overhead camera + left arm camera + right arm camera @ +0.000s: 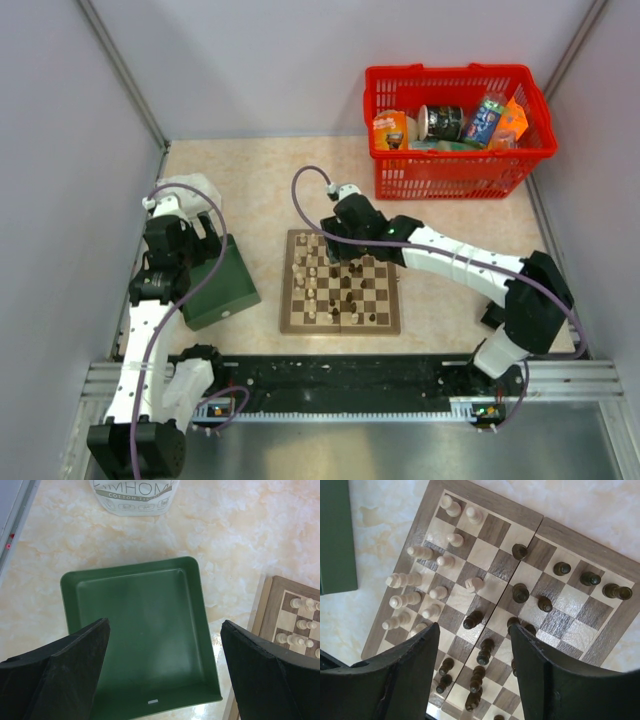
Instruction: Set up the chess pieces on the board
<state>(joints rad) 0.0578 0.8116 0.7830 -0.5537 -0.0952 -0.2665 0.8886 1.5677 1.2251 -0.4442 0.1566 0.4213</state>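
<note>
Right gripper hangs over the board, jaws apart around dark pieces, likely to pick one; left gripper waits wide open

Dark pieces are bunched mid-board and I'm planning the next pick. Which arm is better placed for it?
The right arm. The right gripper hangs over the board, jaws apart, dark pieces below the gap. The left gripper hovers open over the green box, off to the board's side.
</note>
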